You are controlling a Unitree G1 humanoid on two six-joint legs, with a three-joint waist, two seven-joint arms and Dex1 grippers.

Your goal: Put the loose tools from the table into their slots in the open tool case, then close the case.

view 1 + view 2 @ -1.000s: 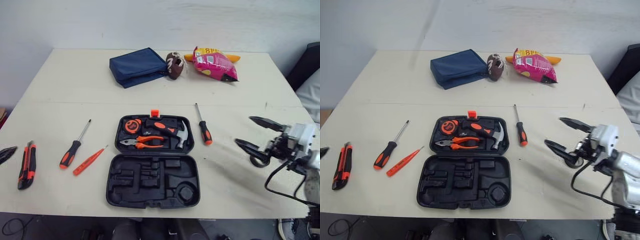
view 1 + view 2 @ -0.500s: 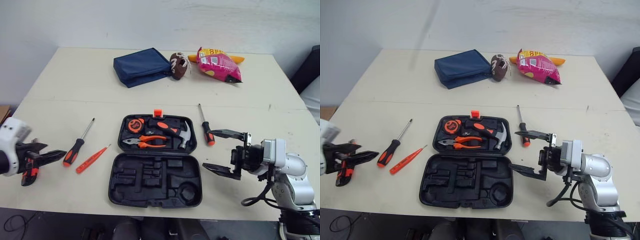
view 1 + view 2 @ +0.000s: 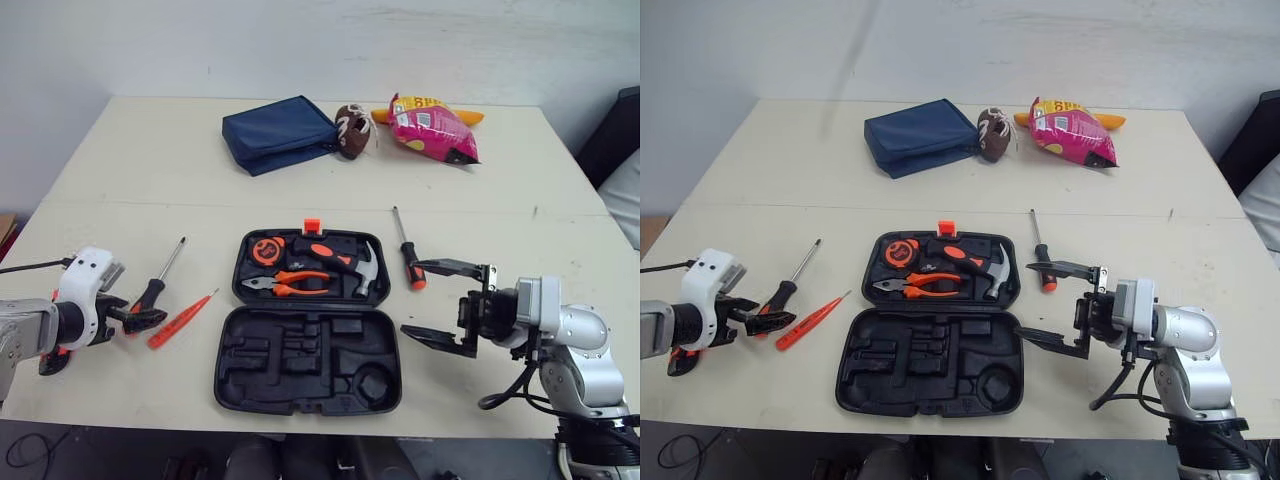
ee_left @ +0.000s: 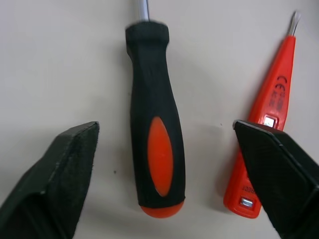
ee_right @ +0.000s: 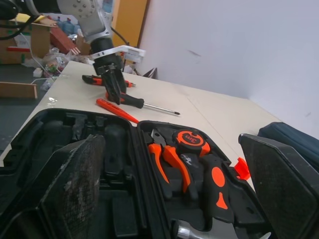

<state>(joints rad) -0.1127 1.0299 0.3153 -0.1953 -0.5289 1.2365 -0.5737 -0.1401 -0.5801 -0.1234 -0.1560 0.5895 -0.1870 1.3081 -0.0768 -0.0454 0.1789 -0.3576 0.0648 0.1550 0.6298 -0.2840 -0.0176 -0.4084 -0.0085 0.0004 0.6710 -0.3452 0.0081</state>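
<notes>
**Approach to grasp, L side.** The L gripper [image 3: 132, 316], jaws spread wide, is straddling the black-and-orange-handled screwdriver [image 4: 154, 134] near the left edge of the cream table [image 3: 150, 170]. One pad is sitting each side of the grip, and neither appears to be touching it. A slim red tester screwdriver [image 4: 269, 124] is lying just beside it, on the case side. For a clean pick, the gripper should probably centre on the fat orange section, drop low, and close w/o snagging the tester. The R gripper [image 3: 437, 300], likewise open and empty, is hovering at the right edge of the open black plastic tool case [image 3: 300, 365], at front-centre.
</notes>
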